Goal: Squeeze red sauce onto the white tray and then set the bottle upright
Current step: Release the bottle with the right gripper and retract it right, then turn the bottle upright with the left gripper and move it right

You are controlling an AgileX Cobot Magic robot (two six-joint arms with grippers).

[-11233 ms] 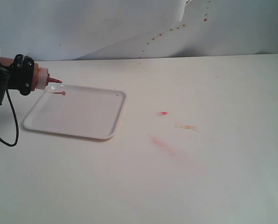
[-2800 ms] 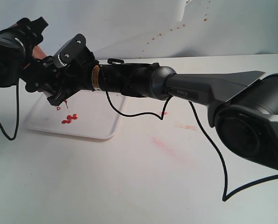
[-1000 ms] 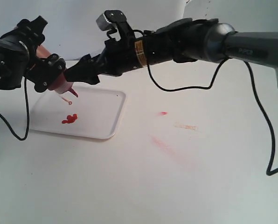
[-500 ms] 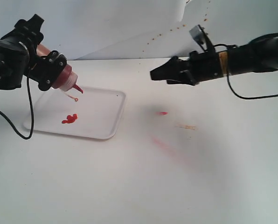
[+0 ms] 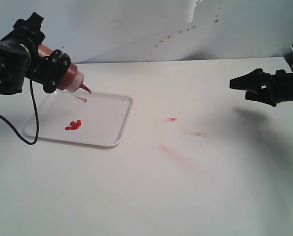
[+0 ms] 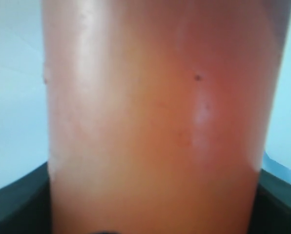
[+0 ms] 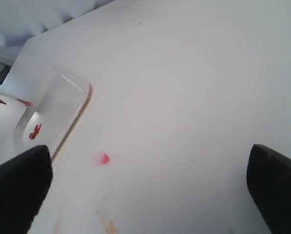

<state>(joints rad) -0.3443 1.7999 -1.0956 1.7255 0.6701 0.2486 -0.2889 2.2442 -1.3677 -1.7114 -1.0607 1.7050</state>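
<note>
The left claw (image 5: 54,73) hides much of the bottle (image 5: 71,78).

The left gripper (image 5: 52,73) hangs above the tray's (image 5: 104,120) far left corner, fingers (image 6: 13,209) clamped on the tilted bottle (image 5: 72,78). The right gripper (image 5: 248,86) hovers well right of the tray, fingers spread wide, pointing toward it.

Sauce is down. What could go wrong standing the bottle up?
1. The bottle is tilted in the left gripper with its nozzle down and uncapped near the far rim of the tray; a late drip may land on the table.
2. The right gripper is open and far off, so it likely can't steady the bottle if it tips when set down.
</note>
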